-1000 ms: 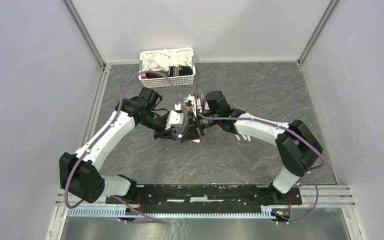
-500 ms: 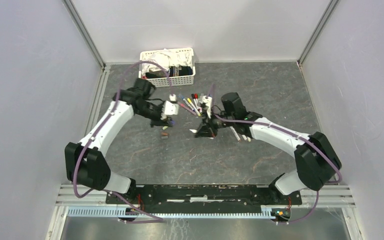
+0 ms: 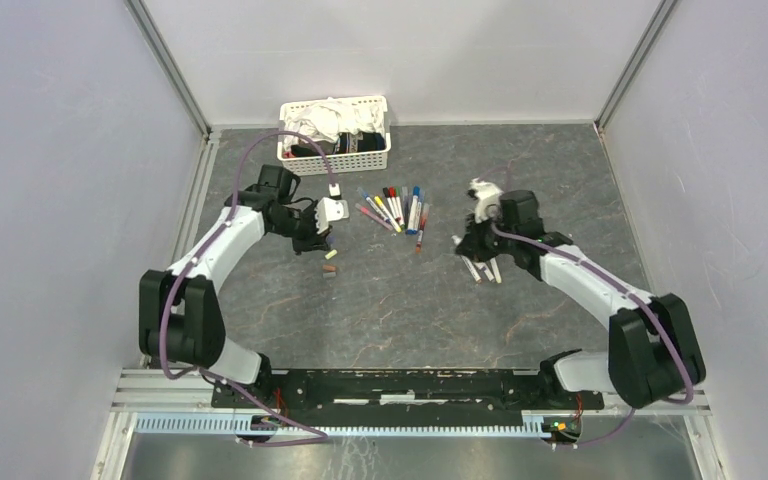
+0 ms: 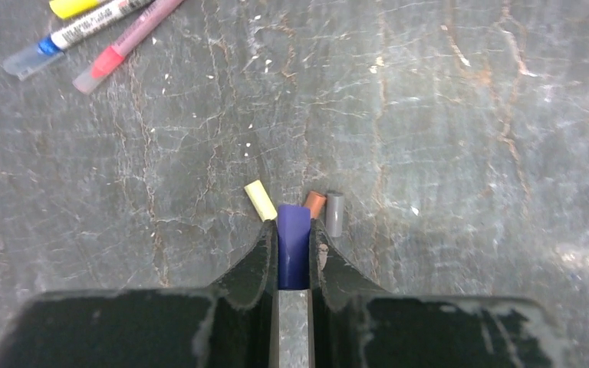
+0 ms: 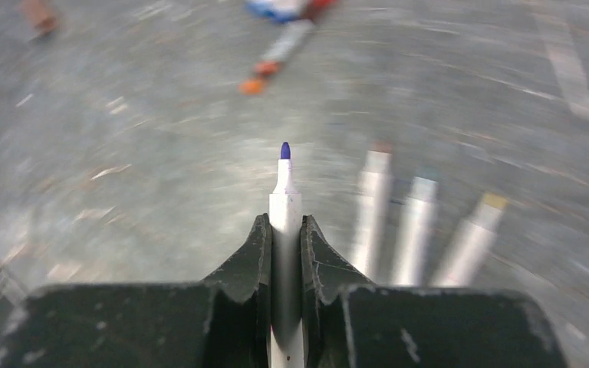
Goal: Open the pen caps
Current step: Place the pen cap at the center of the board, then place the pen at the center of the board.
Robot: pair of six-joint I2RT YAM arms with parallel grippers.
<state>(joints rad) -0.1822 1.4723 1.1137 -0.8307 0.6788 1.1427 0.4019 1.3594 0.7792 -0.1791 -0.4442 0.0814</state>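
My left gripper (image 4: 294, 224) is shut on a dark blue pen cap (image 4: 294, 245), low over the table. Just ahead of its fingertips lie three loose pen caps: yellow (image 4: 261, 200), orange (image 4: 314, 204) and grey (image 4: 334, 213). My right gripper (image 5: 284, 222) is shut on a white pen (image 5: 284, 199) whose bare blue tip points forward. Three uncapped pens (image 5: 412, 230) lie on the table to its right. In the top view the left gripper (image 3: 320, 240) and right gripper (image 3: 464, 246) stand either side of a row of capped pens (image 3: 392, 208).
A white slotted basket (image 3: 335, 155) of cloths stands at the back, behind the left arm. Capped pens with blue (image 4: 69, 34) and pink (image 4: 126, 38) ends lie at the top left of the left wrist view. Grey walls close in both sides.
The two grippers, joined at the centre a second ago, have pulled apart. The left has moved left with the cap, the right has swung right with the uncapped pen.
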